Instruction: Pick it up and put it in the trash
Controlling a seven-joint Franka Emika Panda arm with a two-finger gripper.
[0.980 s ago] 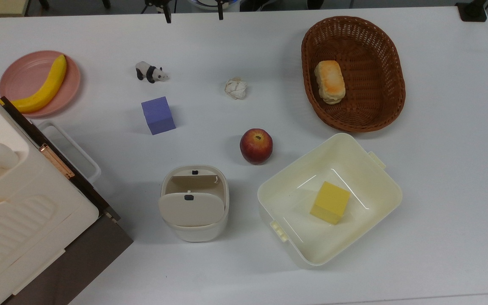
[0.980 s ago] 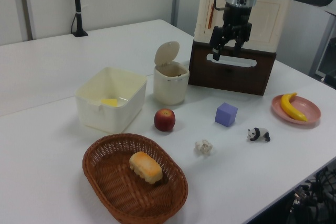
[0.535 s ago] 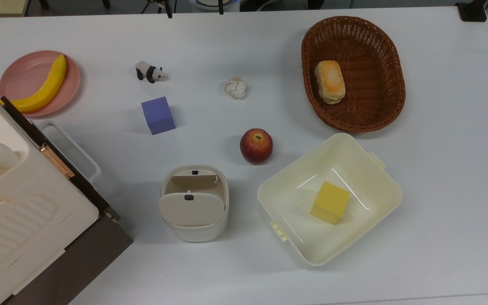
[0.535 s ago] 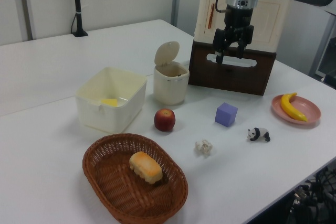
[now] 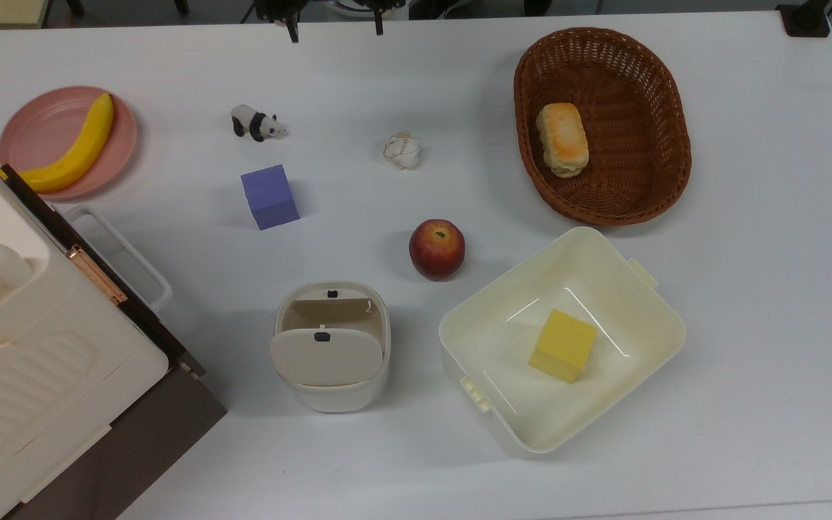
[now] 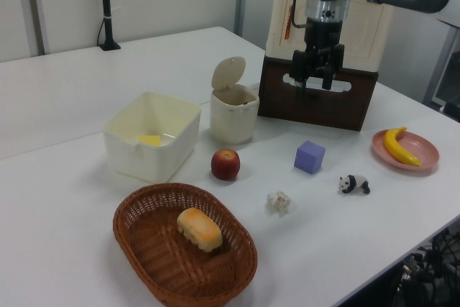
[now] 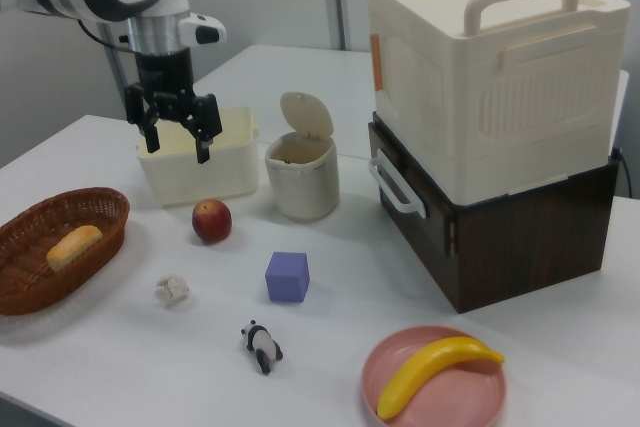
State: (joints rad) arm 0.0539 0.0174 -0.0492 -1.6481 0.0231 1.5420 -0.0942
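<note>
The small crumpled ball of white paper lies alone on the white table, toward the top view's upper edge and about midway across, with nothing touching it.

Going left to right in the top view: at the left edge a pink round plate carries a yellow banana, and below it a cream plastic case sits on a dark brown box at the lower left corner. Next come a black-and-white panda figurine and a purple cube. Nearer the lower edge stands the small cream-white plastic bin, its flap lid tipped up and its mouth uncovered. A red apple rests between the paper ball and a shallow cream square tub holding a yellow block. Toward the upper right corner, a brown oval wicker basket contains a bread roll.

The black two-finger gripper hangs above the table with its fingers spread and nothing between them, well apart from the paper ball.
</note>
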